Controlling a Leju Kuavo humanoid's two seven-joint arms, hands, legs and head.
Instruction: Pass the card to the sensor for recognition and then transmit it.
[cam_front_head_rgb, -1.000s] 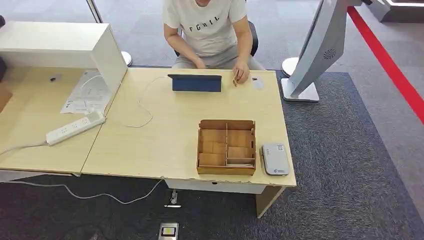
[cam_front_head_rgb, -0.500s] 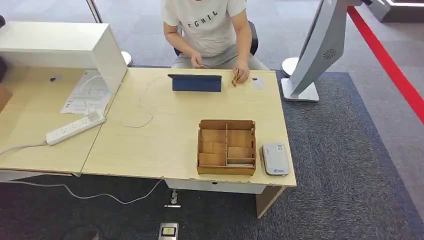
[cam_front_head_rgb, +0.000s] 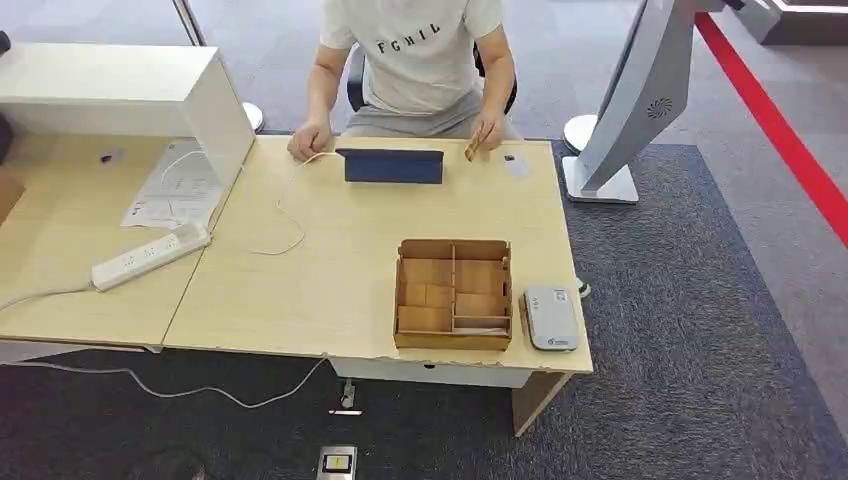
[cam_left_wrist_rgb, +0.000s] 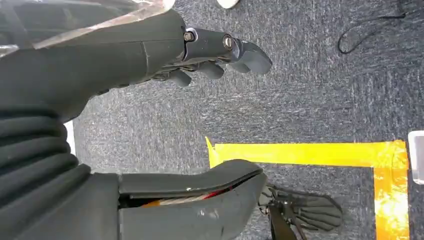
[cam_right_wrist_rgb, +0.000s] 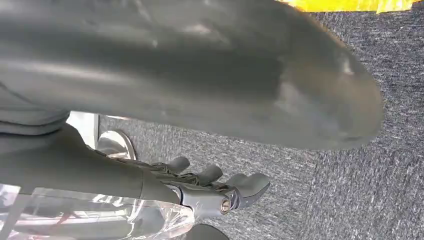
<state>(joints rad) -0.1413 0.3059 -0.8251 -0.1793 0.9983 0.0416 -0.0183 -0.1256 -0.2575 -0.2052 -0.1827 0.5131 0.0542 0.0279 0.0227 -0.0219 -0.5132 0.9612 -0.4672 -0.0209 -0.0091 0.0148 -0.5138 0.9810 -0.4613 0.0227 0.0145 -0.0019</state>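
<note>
A person sits at the far side of the light wooden table and holds a small tan card upright beside a dark blue tablet. The grey-white card sensor lies flat at the table's near right corner. Next to it stands a wooden box with several compartments holding tan cards. My left hand hangs over grey carpet with fingers and thumb apart, holding nothing. My right hand also hangs over carpet, fingers spread, nothing in it.
A white power strip and its cable lie at the left, beside papers and a white cabinet. A small white item lies near the person's card hand. A white kiosk stand rises right of the table. Yellow floor tape marks the carpet.
The person has sat up and set one hand on the table's far edge left of the tablet. The hand with the card has lifted slightly. Nothing else on the table has moved.
</note>
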